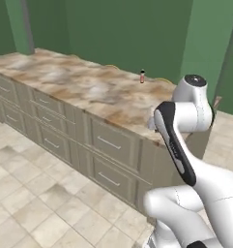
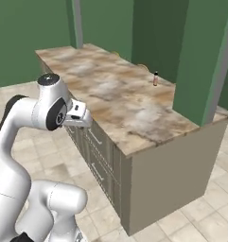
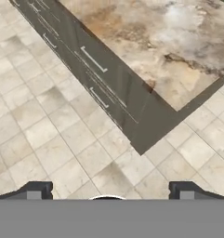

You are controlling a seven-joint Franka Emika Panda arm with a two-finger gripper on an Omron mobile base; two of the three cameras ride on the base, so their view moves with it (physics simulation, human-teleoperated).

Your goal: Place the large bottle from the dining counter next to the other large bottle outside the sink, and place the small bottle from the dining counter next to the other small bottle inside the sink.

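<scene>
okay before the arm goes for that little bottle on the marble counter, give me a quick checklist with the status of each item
1. Gripper open: ok, tips spread wide.
2. Gripper empty: ok, nothing between the tips.
3. Short red-bodied bottle upright on the brown-beige marble-look counter: ok, standing near the far edge.
4. Bottle within easy reach: not ok, it stands across the counter from the arm.
5. Hand aimed at the bottle: not ok, it looks down at the tiled floor and the counter corner.
6. Tall bottle located: cannot tell.

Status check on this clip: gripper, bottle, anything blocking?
Gripper open, fingers wide, nothing held, looking down past the dining counter edge. Small bottle upright at the counter's far edge, untouched. Nothing seen around the bottle.
</scene>
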